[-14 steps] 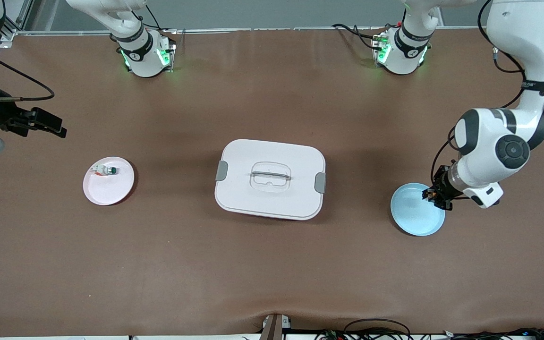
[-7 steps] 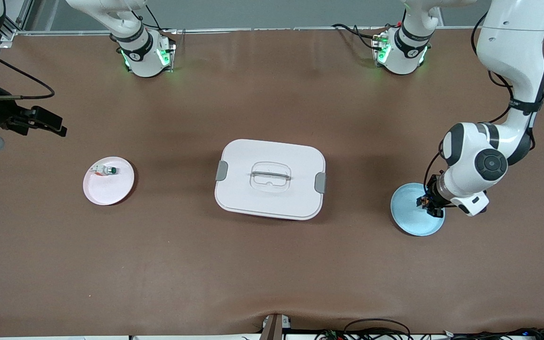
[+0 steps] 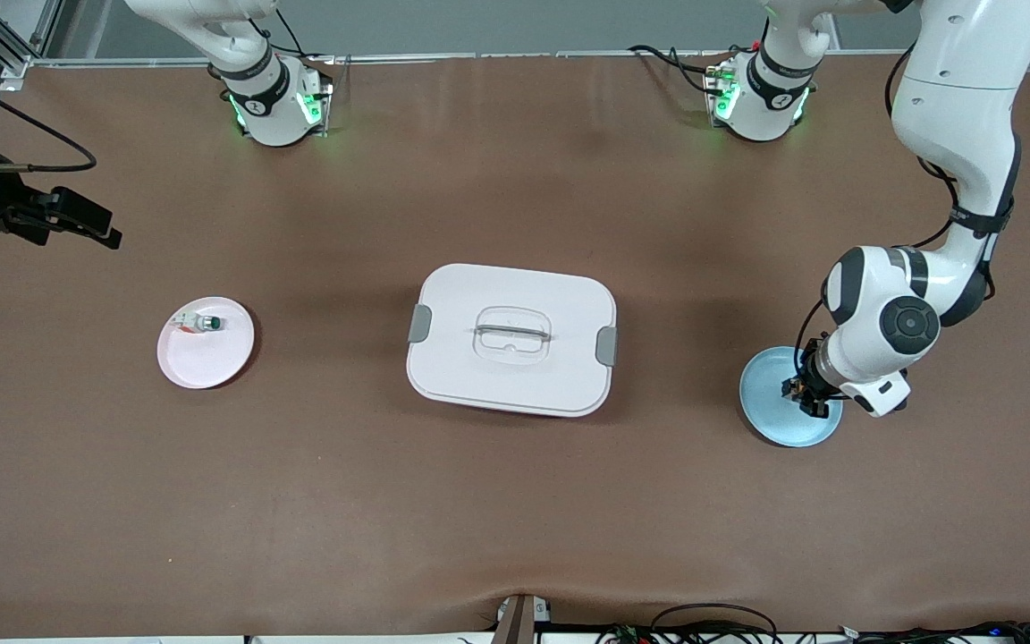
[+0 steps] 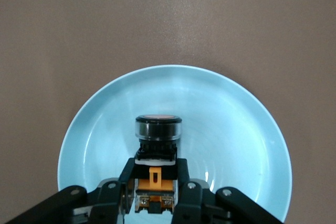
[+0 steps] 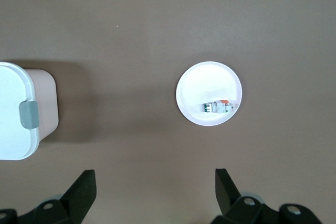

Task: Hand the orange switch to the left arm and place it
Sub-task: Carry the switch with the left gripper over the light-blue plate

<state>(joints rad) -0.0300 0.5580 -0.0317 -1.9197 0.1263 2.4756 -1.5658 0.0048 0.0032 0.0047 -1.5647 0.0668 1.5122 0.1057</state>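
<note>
The orange switch (image 4: 158,129), black-bodied with a round orange cap, is clamped between the fingers of my left gripper (image 4: 156,169), which is shut on it. They are over the light blue plate (image 3: 774,420) at the left arm's end of the table, and I cannot tell whether the switch touches the plate (image 4: 236,129). The left gripper (image 3: 808,398) shows under the white wrist. The white box (image 3: 511,340) with grey latches stands mid-table. My right gripper (image 3: 104,233) hangs open and empty (image 5: 155,182) over bare table at the right arm's end.
A pale pink plate (image 3: 206,358) near the right arm's end holds a white-bodied switch with a green cap (image 3: 203,323), which also shows in the right wrist view (image 5: 218,106). The box's corner (image 5: 16,108) shows there too. Brown mat covers the table (image 3: 515,501).
The left arm has come down, lowering the gripper and switch over the plate. The right gripper has drifted slightly toward the robots' bases.
</note>
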